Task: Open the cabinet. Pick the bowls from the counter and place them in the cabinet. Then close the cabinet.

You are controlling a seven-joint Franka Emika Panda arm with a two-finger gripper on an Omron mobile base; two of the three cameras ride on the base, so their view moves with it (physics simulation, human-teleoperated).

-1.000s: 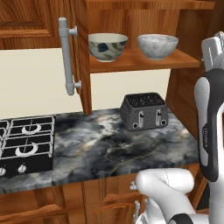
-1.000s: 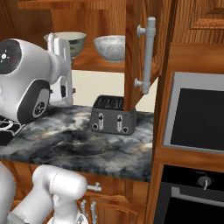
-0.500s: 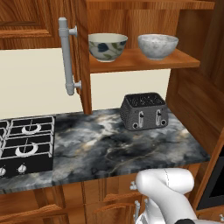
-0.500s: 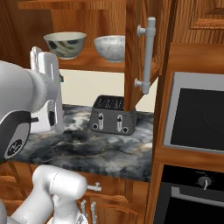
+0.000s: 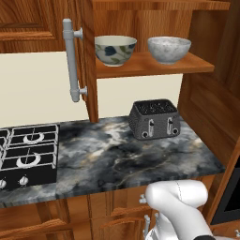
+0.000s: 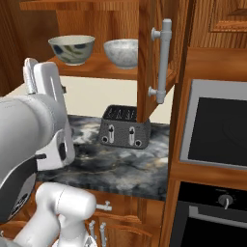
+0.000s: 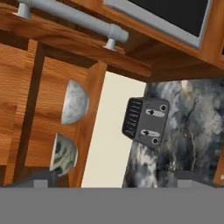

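Observation:
The cabinet (image 5: 140, 65) stands open, its left door (image 5: 86, 56) and right door (image 6: 147, 58) swung out with their silver bar handles. Both bowls sit side by side on its shelf: the leaf-patterned one (image 5: 115, 50) on the left and the speckled grey one (image 5: 168, 49) on the right. The hand view is rolled, so the speckled bowl (image 7: 74, 103) and patterned bowl (image 7: 63, 153) lie sideways at its left. My gripper (image 7: 117, 180) is open and empty, well back from the shelf. My arm (image 6: 29, 130) looms at the left of the right base view. The counter (image 5: 117, 159) carries no bowl.
A black toaster (image 5: 154, 119) stands on the counter under the shelf. A black gas hob (image 5: 28, 154) lies at the left. A built-in oven column (image 6: 217, 125) rises to the right of the counter. Drawers run below the worktop.
The arm has pulled back from the cabinet, leaving the left base view and swinging low and close to the camera in the right base view. The bowls and doors have not moved.

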